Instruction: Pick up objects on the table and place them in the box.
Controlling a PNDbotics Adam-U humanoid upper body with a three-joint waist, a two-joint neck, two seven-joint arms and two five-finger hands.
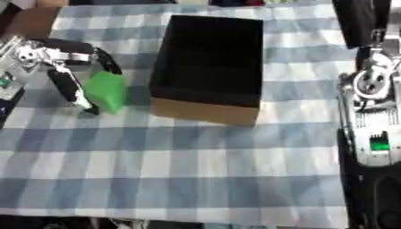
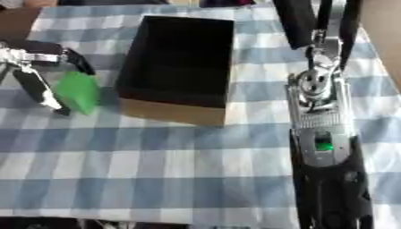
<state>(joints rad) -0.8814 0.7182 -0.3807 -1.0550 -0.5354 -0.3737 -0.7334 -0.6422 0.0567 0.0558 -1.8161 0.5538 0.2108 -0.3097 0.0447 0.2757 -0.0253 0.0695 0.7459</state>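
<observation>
Left robot hand curled round the green block, dark fingers down its near-left side and another over the top behind. Block close to the left edge of the desk, apparently touching or just above the blue-and-white checked cloth; cannot tell which. Gripped from both sides, probably to lift clear rather than slide.

Open cardboard box just right of the block, toward the far middle of the desk, dark inside, nothing visible within. Tan near wall taller than the block, so a lift over the left rim looks needed before any release. Short path, wall the only obstacle between block and opening.

Right robot hand along the right edge of the desk, well apart from the box; silver and black housing with a green light nearer the body. Fingers open there. Idle by the look of it, holding nothing visible.

No other loose objects seen on the cloth.
</observation>
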